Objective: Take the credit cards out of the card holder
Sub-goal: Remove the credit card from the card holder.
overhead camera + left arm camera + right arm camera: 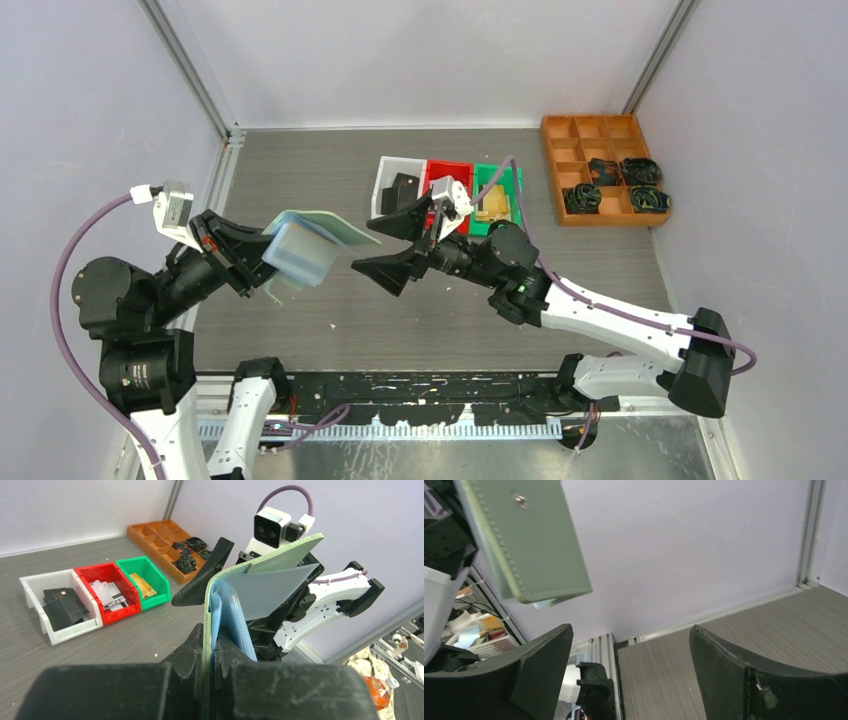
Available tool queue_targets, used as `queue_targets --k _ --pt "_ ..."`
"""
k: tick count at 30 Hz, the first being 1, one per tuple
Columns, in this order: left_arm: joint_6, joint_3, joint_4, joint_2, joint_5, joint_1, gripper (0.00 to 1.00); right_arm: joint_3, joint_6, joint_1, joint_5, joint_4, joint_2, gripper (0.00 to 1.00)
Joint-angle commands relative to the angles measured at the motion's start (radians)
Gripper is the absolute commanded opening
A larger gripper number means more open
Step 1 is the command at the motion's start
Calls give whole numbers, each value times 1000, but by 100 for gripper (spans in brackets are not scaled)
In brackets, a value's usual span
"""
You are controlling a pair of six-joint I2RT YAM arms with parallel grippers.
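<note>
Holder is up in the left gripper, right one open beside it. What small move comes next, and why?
Probably ease the right gripper onto the grey card jutting from the card holder and close. The left gripper pinches the holder aloft, and the right jaws gape just short of it.

The tabletop (300, 170) is a grey, wood-grained surface closed in by pale walls along its far, left and right edges. Near the middle of the far edge three small open bins stand side by side, touching in a row: a white bin (380, 190) on the left, a red bin (450, 165) in the middle and a green bin (517, 200) on the right. An orange compartment tray (548, 170) sits flat in the far right corner, apart from the bins.
</note>
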Motion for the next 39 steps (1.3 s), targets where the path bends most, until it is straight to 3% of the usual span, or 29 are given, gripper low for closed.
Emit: queue_targets --k 1,8,22,39 --pt "-22 0 10 -7 -62 0 0 23 75 8 -72 278 49 93" --pt "-60 -2 35 -3 -50 -1 0 69 206 17 -98 438 158 95" --pt "-145 -2 93 2 -19 -1 0 137 243 43 -73 496 259 95" --pt "-141 2 105 4 16 -1 0 149 388 34 187 683 309 87"
